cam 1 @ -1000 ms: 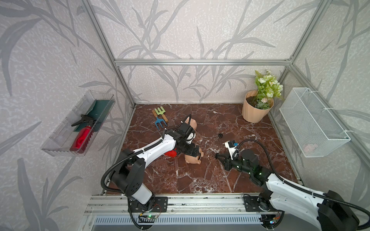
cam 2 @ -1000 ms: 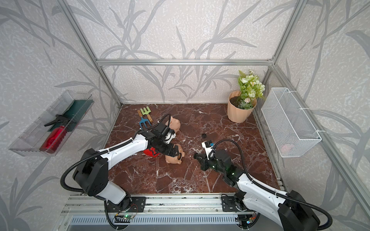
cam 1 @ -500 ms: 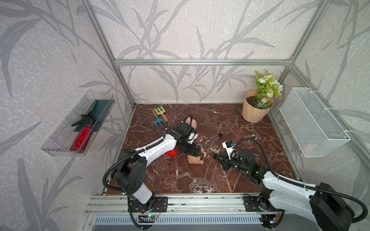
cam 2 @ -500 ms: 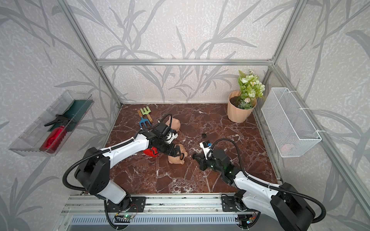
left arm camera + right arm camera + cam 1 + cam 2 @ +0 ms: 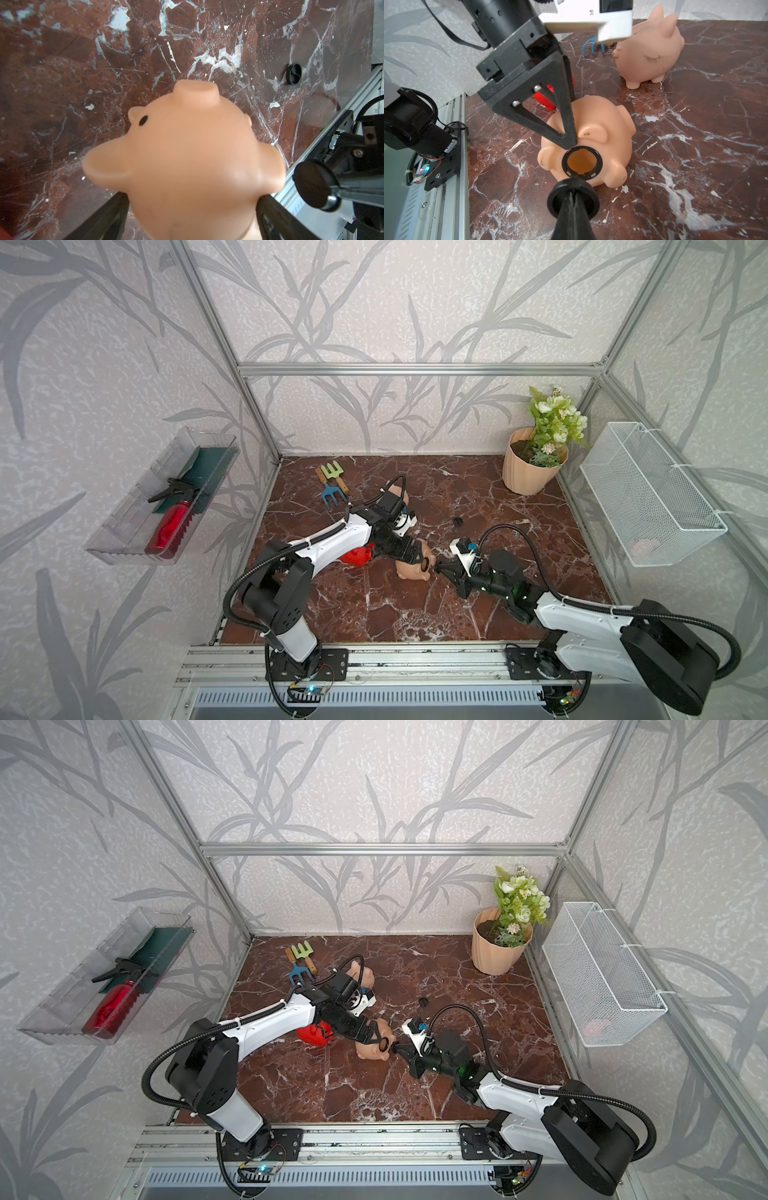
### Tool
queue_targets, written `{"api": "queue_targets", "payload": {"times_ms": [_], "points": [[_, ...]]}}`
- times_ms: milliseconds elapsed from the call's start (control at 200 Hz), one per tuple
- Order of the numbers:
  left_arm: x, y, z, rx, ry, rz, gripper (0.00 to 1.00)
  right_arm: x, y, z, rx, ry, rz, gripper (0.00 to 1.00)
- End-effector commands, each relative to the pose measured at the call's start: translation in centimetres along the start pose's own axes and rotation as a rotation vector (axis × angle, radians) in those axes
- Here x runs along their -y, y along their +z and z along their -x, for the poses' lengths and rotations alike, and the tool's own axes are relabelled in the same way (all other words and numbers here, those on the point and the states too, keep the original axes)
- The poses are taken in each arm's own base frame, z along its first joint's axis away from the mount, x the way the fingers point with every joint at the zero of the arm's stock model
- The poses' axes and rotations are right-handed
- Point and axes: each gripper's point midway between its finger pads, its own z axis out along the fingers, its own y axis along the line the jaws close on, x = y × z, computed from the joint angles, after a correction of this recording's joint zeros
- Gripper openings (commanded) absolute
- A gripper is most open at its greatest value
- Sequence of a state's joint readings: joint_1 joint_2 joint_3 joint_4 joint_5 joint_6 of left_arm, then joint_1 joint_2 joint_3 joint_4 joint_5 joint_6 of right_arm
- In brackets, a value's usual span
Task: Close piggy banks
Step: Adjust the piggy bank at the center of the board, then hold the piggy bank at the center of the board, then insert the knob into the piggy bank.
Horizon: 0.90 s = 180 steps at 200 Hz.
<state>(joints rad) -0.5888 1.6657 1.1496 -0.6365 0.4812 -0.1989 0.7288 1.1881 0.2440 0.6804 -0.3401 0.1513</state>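
left gripper (image 5: 192,196) clamped on tipped peach pig (image 5: 608,133); right gripper (image 5: 573,179) pinches black plug (image 5: 556,200) just beside belly hole (image 5: 581,161) (not seated).

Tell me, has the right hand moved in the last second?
Yes. In a top view the right hand shifted leftward relative to the loose black plug, toward the lying piggy bank.

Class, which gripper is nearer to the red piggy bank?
Left. The left gripper grips the tan pig beside the red piggy bank; the right gripper, holding a plug, is beyond that pig.
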Motion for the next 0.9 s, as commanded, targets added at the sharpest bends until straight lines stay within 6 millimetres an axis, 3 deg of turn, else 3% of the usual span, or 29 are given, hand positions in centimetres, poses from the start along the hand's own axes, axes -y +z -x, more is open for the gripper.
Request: {"api": "queue_targets", "payload": {"times_ms": [0,895], "points": [[0.2,0.2,-0.3,-0.035,0.016,-0.015,0.92,-0.1,-0.1,1.4,0.099,-0.139,-0.011,0.0],[0.5,0.2,0.0,-0.053,0.024,-0.025,0.91,0.7,1.7,0.0,0.197,-0.113,0.006,0.0]]}}
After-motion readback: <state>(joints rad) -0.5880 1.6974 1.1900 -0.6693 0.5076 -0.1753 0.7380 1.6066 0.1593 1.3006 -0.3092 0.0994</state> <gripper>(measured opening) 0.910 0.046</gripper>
